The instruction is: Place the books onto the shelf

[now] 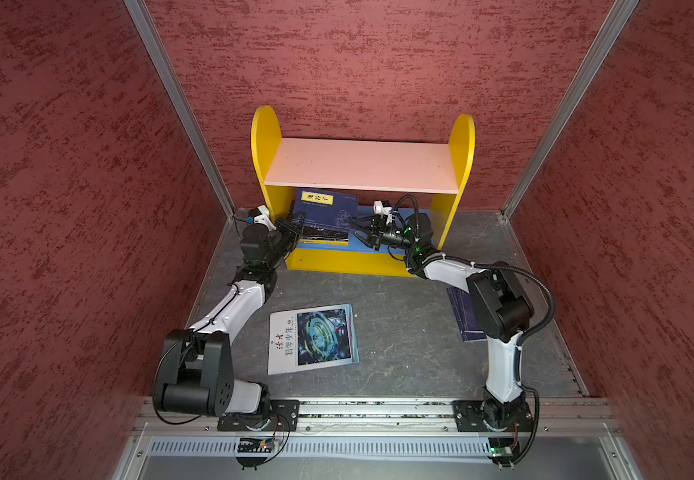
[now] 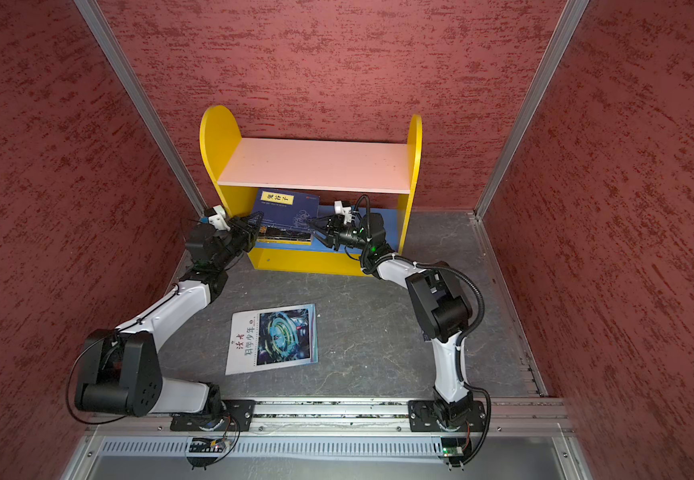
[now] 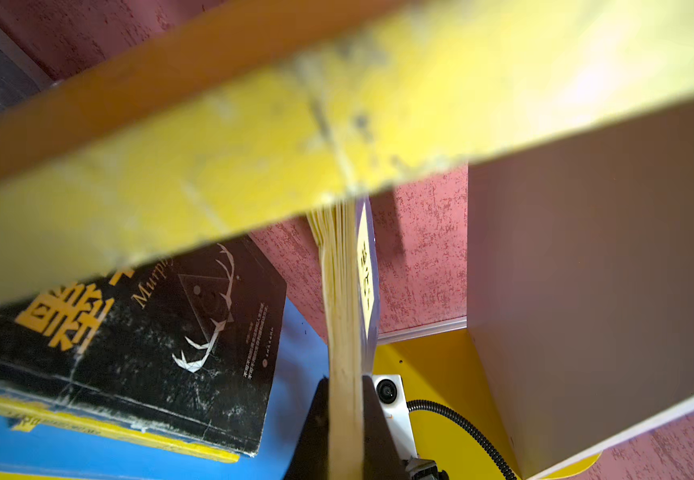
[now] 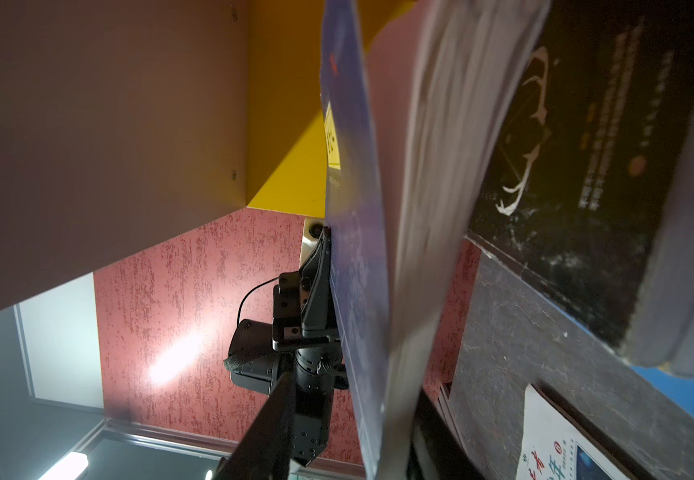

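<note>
Top views both show the navy book (image 1: 328, 210) tilted inside the lower compartment of the shelf (image 1: 264, 137), its top edge just under the front edge of the pink upper board (image 1: 362, 166). Left claw (image 1: 297, 224) is clamped on the book's left edge, hard beside the yellow side panel, which blurs across the left wrist view. Right claw (image 1: 355, 232) has its jaws apart astride the book's right edge, and its wrist fills the room toward the right panel. Beneath the tilted book, a black book (image 3: 150, 353) lies on a yellow book (image 3: 170, 442) on the blue lower board (image 3: 291, 374). On the desk (image 1: 399, 291), a white magazine (image 1: 312, 338) lies flat between the arms, and a second navy book (image 1: 459, 311) lies partly under the right arm.
</note>
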You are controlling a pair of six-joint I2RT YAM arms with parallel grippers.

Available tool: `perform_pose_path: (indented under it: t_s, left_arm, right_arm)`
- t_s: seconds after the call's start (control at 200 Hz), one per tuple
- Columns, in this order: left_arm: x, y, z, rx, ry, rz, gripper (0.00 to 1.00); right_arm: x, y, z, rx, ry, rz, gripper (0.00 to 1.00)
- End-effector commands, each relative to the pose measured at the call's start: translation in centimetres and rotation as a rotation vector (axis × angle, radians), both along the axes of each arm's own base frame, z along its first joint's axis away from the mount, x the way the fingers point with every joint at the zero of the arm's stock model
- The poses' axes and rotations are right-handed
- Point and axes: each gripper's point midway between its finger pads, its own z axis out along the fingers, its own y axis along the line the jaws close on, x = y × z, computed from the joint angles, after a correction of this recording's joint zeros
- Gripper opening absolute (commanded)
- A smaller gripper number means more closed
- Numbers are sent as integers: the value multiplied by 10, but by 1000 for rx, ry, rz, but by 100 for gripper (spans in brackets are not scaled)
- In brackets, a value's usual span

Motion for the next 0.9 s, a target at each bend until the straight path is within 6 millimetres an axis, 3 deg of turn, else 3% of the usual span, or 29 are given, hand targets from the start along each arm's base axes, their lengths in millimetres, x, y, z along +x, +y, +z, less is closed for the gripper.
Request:
perform_pose_path:
  t_s: [0.0, 0.195, 0.24, 0.346, 0.476, 0.571, 0.716, 0.897]
  left_arm:
    - [4, 1, 10, -7, -45, 19, 0]
    - [3, 3, 7, -5, -34, 22, 0]
    - [3, 3, 6, -1, -28, 18, 4]
    - [1, 5, 7, 11, -14, 10, 20]
    - [-9, 14, 8, 89, 36, 16, 63]
    - [-26, 29, 16, 177, 62, 43, 78]
    - [-56, 62, 25, 273, 93, 119, 92]
    - [-72, 101, 14, 281, 134, 168, 96]
  right_arm:
    - [8, 8, 16, 37, -38, -3, 36]
    - [12, 15, 11, 33, -23, 7, 11]
    - [12, 15, 8, 27, -17, 5, 9]
    - [15, 13, 3, 6, -9, -26, 8]
    - [20, 8, 0, -30, -25, -83, 5]
    - [23, 8, 1, -44, -44, -110, 4]
    - [27, 11, 0, -99, -98, -143, 3]
    - [28, 23, 2, -185, -153, -121, 4]
